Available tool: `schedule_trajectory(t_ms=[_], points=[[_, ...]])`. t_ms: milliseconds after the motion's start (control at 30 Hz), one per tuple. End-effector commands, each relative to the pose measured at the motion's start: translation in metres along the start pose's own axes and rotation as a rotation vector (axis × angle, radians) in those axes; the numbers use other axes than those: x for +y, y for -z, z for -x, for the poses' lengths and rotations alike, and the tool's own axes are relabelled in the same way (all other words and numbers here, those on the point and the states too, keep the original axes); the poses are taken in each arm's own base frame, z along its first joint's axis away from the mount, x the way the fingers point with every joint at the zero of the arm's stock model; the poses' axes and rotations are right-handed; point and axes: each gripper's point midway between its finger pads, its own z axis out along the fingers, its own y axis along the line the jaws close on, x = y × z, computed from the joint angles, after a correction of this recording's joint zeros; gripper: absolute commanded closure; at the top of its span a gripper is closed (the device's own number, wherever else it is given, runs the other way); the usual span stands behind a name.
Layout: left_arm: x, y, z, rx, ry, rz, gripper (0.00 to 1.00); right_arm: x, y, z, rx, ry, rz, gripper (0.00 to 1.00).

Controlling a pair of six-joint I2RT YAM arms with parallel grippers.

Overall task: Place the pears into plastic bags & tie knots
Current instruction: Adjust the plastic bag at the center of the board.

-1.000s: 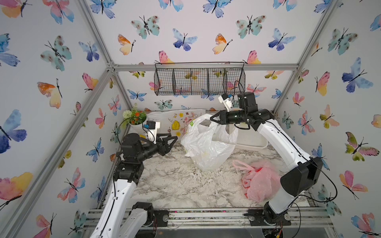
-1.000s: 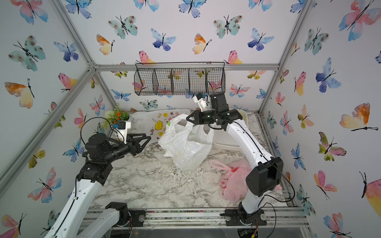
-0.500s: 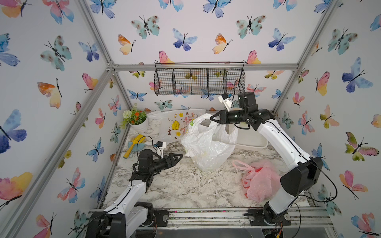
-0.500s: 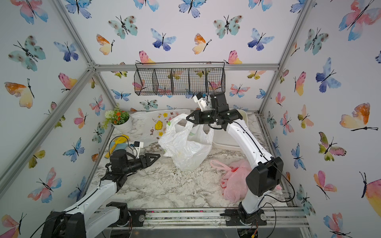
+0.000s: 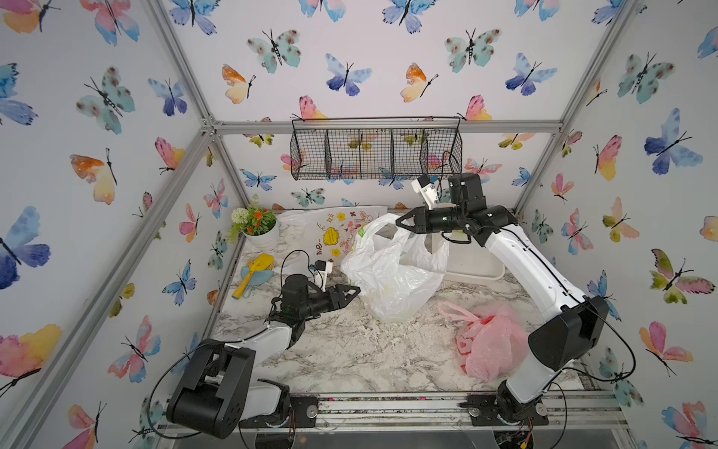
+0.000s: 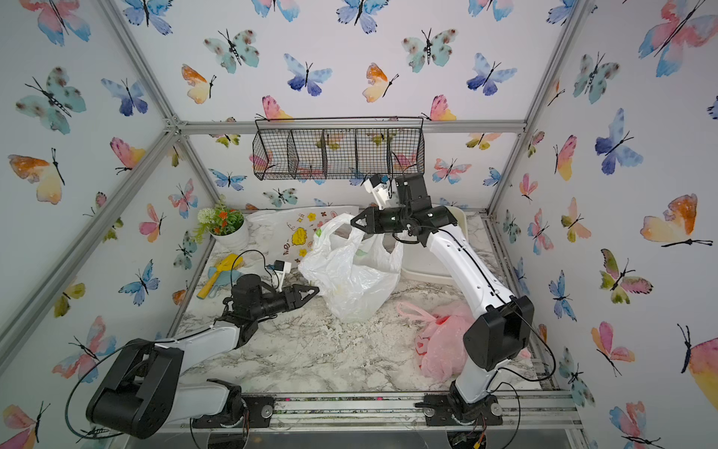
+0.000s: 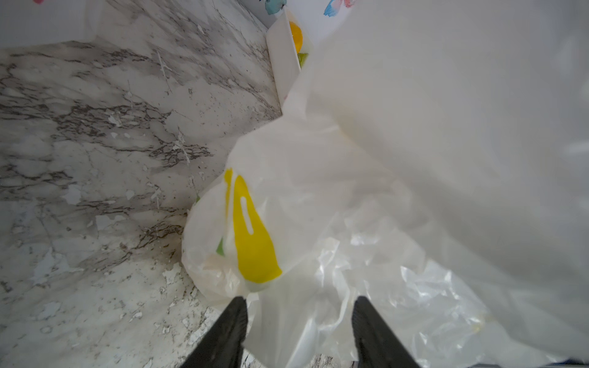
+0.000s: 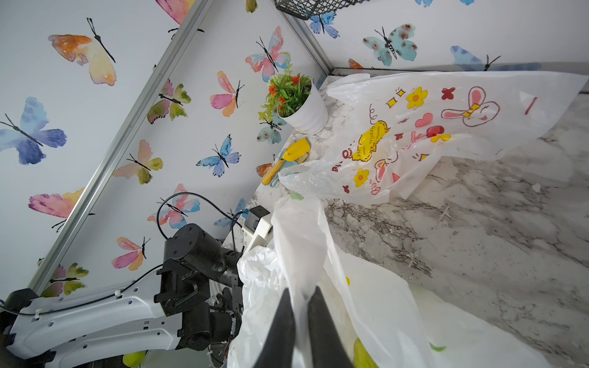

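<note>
Three plastic bags are out on the marble surface (image 5: 349, 361), with two arms at one of them. The lemon-print bag (image 5: 392, 272) is thin, crinkled and milky white with a yellow patch. It stands in the middle toward the far edge, its mouth gaping. A glossy green shape (image 8: 361, 353) shows through its film, but I cannot tell whether it is pear or print. The right arm reaches in from the right edge with its forearm about level, and the right gripper (image 5: 399, 224) is pinched tight on one handle strip, holding it up. The left arm lies low over the surface. The left gripper (image 5: 351, 292) is at the bag's side facing the left edge, fingers (image 7: 229, 328) parted with film between them. The doodle bag (image 5: 334, 229) lies flat at the far edge, and the pink bag (image 5: 489, 342) slumps by the right edge near the front.
</note>
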Motion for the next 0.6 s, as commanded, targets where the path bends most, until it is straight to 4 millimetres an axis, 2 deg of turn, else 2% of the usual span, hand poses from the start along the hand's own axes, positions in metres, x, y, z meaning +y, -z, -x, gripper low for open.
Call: schedule_trajectory(t_ms=[0,33,100,133,200,267,333,400,467,567], points=[[-0.013,-0.007,0.011,-0.028,-0.046,-0.060,0.56,0.002,0.003,0.001,-0.010,0.009,0.014,0.88],[-0.013,-0.009,0.010,-0.023,-0.046,-0.061,0.62,0.001,0.002,0.002,-0.010,0.007,0.013,0.88],[-0.014,-0.006,0.009,-0.017,-0.046,-0.067,0.81,0.001,0.005,0.003,-0.018,0.011,0.003,0.90],[-0.008,-0.001,0.008,-0.016,-0.032,-0.042,0.90,0.000,0.008,0.005,-0.027,0.011,-0.007,0.92],[0.009,0.015,0.008,-0.025,-0.009,0.026,1.00,-0.004,0.021,0.010,-0.055,0.011,-0.034,0.96],[0.037,0.040,0.008,-0.052,0.032,0.145,1.00,-0.010,0.040,0.018,-0.101,0.006,-0.068,0.98],[0.077,0.072,0.008,-0.127,0.133,0.320,1.00,-0.018,0.063,0.025,-0.155,-0.004,-0.094,0.98],[0.098,0.094,0.004,-0.184,0.210,0.412,1.00,-0.025,0.078,0.026,-0.185,-0.016,-0.108,0.98],[0.105,0.104,0.004,-0.222,0.237,0.449,1.00,-0.026,0.081,0.023,-0.187,-0.018,-0.109,0.98],[0.108,0.106,0.004,-0.221,0.241,0.473,1.00,-0.023,0.079,0.023,-0.176,-0.026,-0.083,0.98]])
